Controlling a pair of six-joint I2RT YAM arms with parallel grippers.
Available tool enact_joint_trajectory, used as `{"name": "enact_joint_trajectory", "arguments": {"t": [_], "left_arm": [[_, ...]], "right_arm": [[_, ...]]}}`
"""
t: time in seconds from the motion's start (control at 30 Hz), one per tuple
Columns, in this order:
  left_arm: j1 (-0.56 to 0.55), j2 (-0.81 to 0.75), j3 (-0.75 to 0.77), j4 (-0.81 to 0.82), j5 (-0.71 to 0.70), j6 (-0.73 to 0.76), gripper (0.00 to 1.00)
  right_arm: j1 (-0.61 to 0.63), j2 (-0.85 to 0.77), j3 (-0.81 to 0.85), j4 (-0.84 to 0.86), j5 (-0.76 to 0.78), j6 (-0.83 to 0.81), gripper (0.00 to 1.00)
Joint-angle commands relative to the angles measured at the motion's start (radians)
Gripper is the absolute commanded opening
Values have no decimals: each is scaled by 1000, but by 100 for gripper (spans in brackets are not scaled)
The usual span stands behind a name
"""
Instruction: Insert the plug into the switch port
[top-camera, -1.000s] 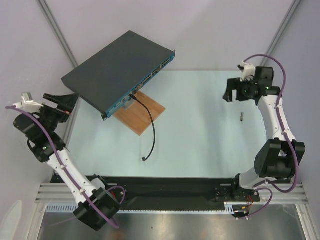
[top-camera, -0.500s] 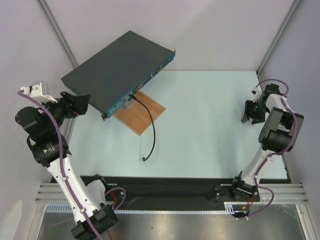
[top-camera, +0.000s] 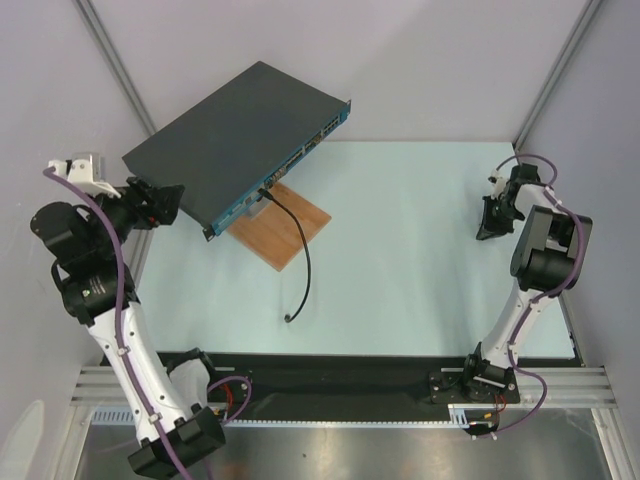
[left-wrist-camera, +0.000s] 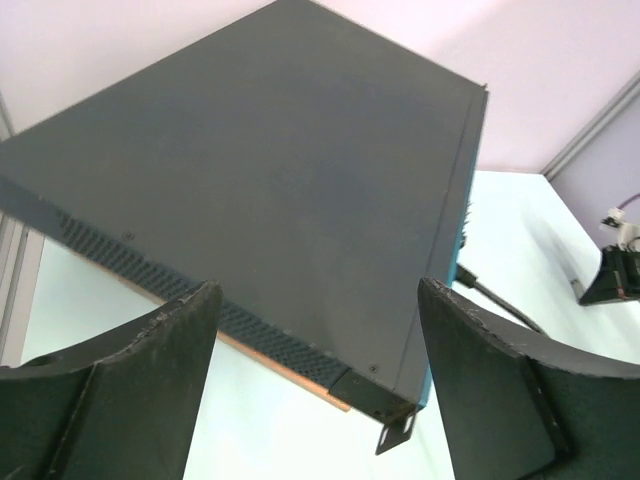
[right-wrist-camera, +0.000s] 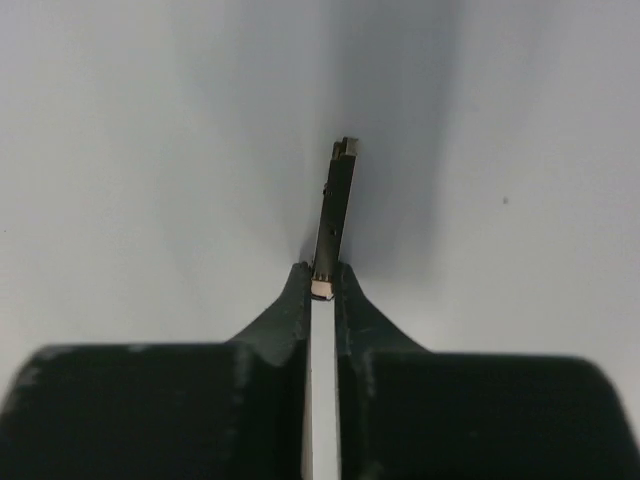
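Nearest, at the right of the table (top-camera: 400, 280): right jaws down at the surface and closed to a sliver on the near end of the plug (right-wrist-camera: 335, 205). Wide open and higher a second ago, with the plug lying loose below. Slim, dark, notched at the far tip, sticking straight out past the fingertips (right-wrist-camera: 280, 315). Hard to say from here whether lifted yet or flat on the table. Judged a fresh grasp, so pick-up done or nearly so, with carry and insertion both ahead.

A little farther, at the left: left jaws wide apart, holding nothing, swung in from the table's edge to just beside the near-left corner of the switch (top-camera: 240, 120). Corner framed between the two fingers in the wrist view. Probably set to brace the box against the push of insertion.

Farthest: switch at the far left, teal front turned toward the middle of the table — well apart from the plug.

Counted, near to far:
- two arms
- one black cable (top-camera: 304, 255), free end on the table, other end already in a front socket
- one plug
- one wooden board (top-camera: 290, 228) under the switch's front edge
- one switch, with a row of sockets along its face
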Motion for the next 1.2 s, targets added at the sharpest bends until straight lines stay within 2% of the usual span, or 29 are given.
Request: {"name": "enact_joint_trajectory", "arguments": {"t": [0.0,0.07,0.23,0.4,0.43,0.5,0.67,0.77,0.8,0.83,0.9,0.97,1.17], "left_arm": [[-36,17,90,22,9,30,83],[-102,37,146,-7,1,64,82],[-312,134,265,-93,-39,124,81],[-499,233,380,-110,-50,155,80],[-569,259,389,-110,-48,164,80],[-632,287,415,-118,-46,165,80],[-812,368,424,-118,-71,92,78],[-876,407,412,-118,-70,12,73],[-895,424,409,-106,-66,0,72],[-933,428,404,-101,-68,-12,72],[-981,451,411,-110,-86,-5,71],[-1039,470,424,-128,-125,12,71],[-1122,522,444,-191,-186,49,69]], "right_arm": [[17,11,20,33,25,-5,0],[20,-13,14,30,-11,-28,0],[46,-186,-9,16,-273,-117,0],[173,-363,19,-64,-462,-237,0],[196,-396,16,-61,-473,-255,0],[277,-504,8,-24,-481,-259,0],[471,-700,-52,88,-434,-266,0],[616,-789,-76,145,-351,-304,0],[658,-814,-78,157,-281,-317,0],[740,-818,-76,154,-245,-334,0],[827,-825,-70,145,-105,-392,0],[929,-823,-67,136,-41,-435,0],[1065,-812,-70,116,119,-542,0]]}}
